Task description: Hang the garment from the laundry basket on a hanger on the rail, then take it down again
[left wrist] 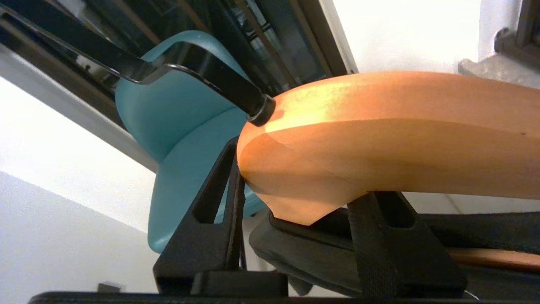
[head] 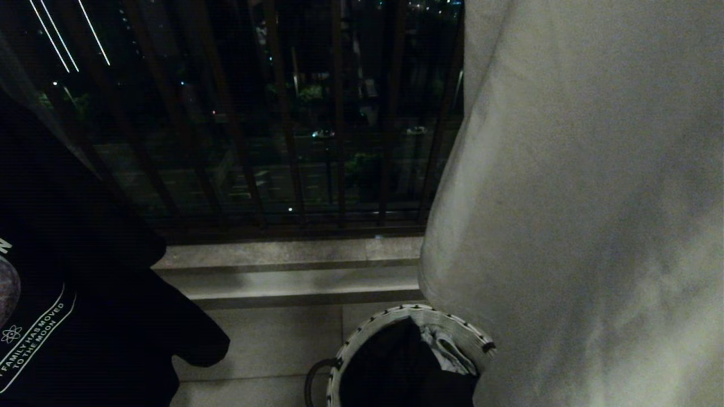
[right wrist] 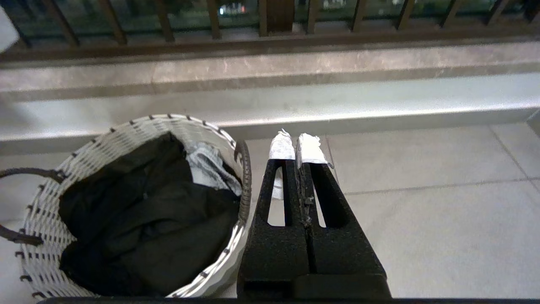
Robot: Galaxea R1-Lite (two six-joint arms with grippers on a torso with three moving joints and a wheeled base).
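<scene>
A large pale garment (head: 582, 215) hangs close to the head camera and fills the right half of that view, hiding whatever lies behind it. On the left hangs a black T-shirt (head: 73, 294) printed with white lettering and a small atom emblem. Between the two, dark vertical balcony railings (head: 283, 113) stand before a night street with scattered lights, above a grey stone ledge (head: 294, 265) and a pale tiled floor (right wrist: 422, 190).

On the floor, near the ledge, sits the laundry basket (right wrist: 97, 145), a round white woven basket with dark handles. A bunched black garment (right wrist: 143, 219) fills it, with a scrap of grey and white patterned cloth (right wrist: 209, 166) tucked against the rim. The task's garment is probably this black one, not yet lifted out.

The right gripper (right wrist: 295, 145) hangs just beside the basket's rim, pointing at the floor, fingers pressed together and empty, their tips wrapped in white tape; it looks parked.

The left gripper (left wrist: 295, 202), seen only from its own wrist, is clenched around the curved shoulder of a wooden hanger (left wrist: 379, 139), one finger either side. The hanger's black metal hook (left wrist: 202, 71) reaches away beside a teal plastic chair (left wrist: 177, 122). This grip likely steadies the hanger so a garment can be dressed onto it.
</scene>
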